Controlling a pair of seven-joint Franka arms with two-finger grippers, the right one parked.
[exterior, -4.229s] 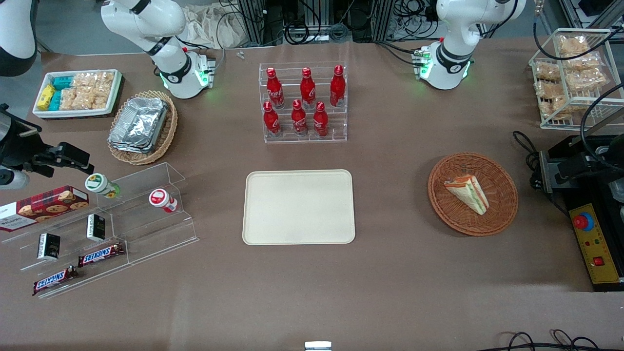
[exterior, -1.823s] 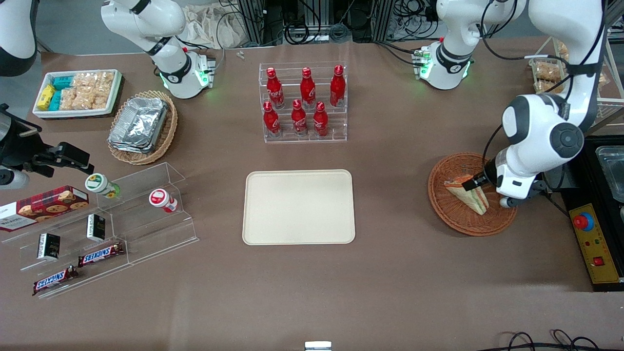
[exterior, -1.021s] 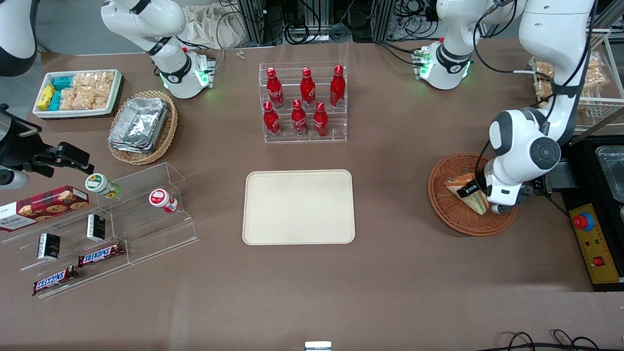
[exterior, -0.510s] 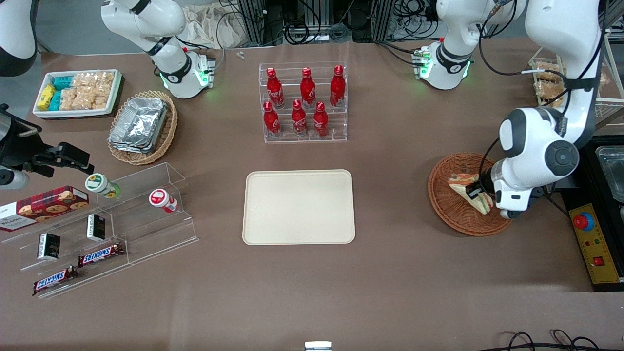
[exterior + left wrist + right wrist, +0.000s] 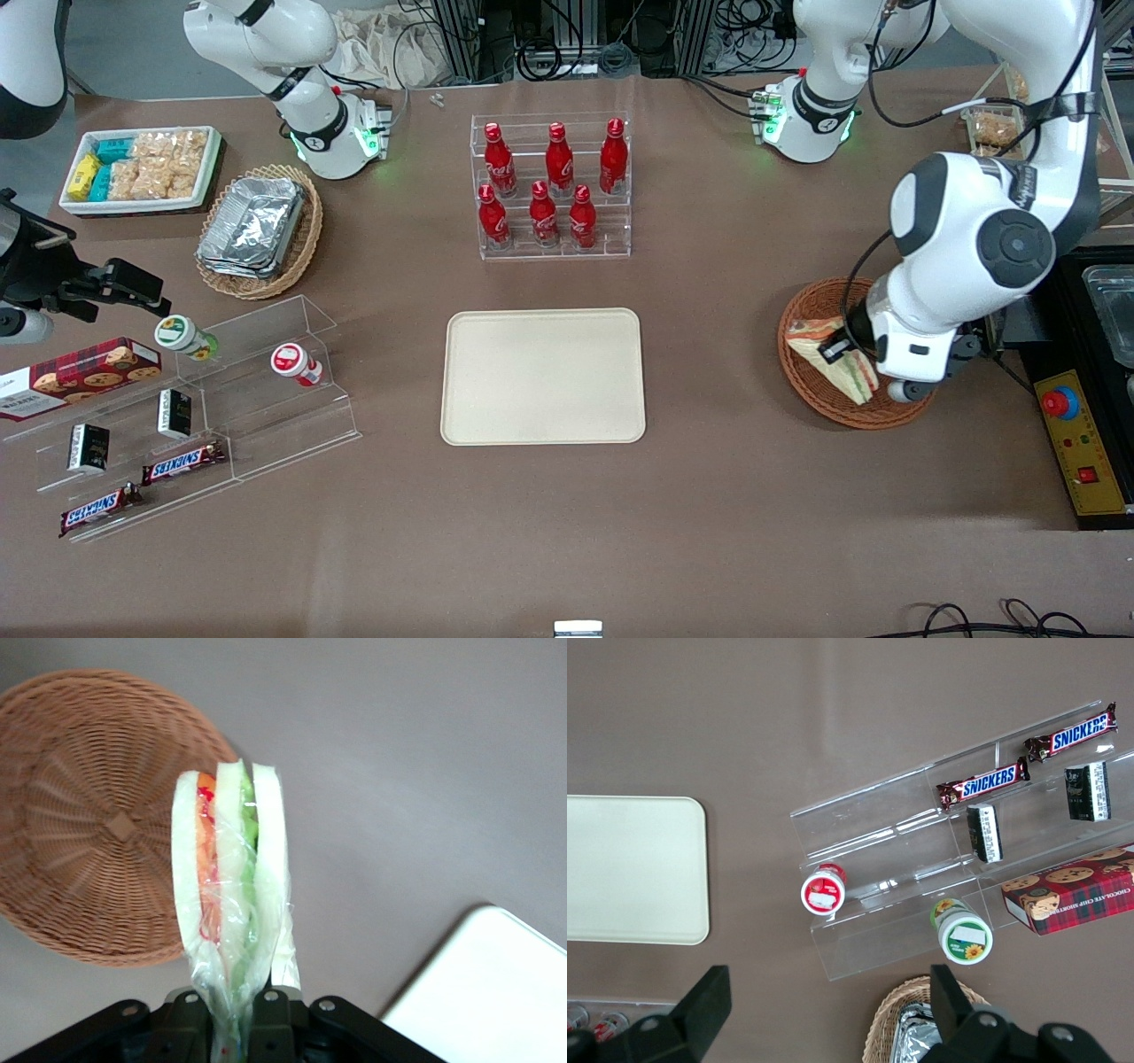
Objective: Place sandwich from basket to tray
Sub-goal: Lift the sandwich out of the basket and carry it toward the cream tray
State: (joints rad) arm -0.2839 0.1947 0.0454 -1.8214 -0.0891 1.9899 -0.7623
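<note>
The sandwich (image 5: 824, 356) (image 5: 232, 877), a clear-wrapped white-bread wedge with orange-red and green filling, hangs lifted above the round orange-brown wicker basket (image 5: 815, 394) (image 5: 89, 833). My left gripper (image 5: 839, 351) (image 5: 235, 1028) is shut on the sandwich's lower end, its black fingers pinching the wrap. The basket holds nothing else in the left wrist view. The cream rectangular tray (image 5: 542, 375) (image 5: 496, 992) lies flat at the table's middle, toward the parked arm's end from the basket, with nothing on it.
A clear rack of red cola bottles (image 5: 549, 186) stands farther from the front camera than the tray. A yellow-and-black control box with a red button (image 5: 1081, 443) sits beside the basket. Clear acrylic steps with snacks (image 5: 177, 416) lie toward the parked arm's end.
The left arm came in over the basket, its gripper shut on the sandwich, and has since lifted it and carried it slightly toward the tray.
</note>
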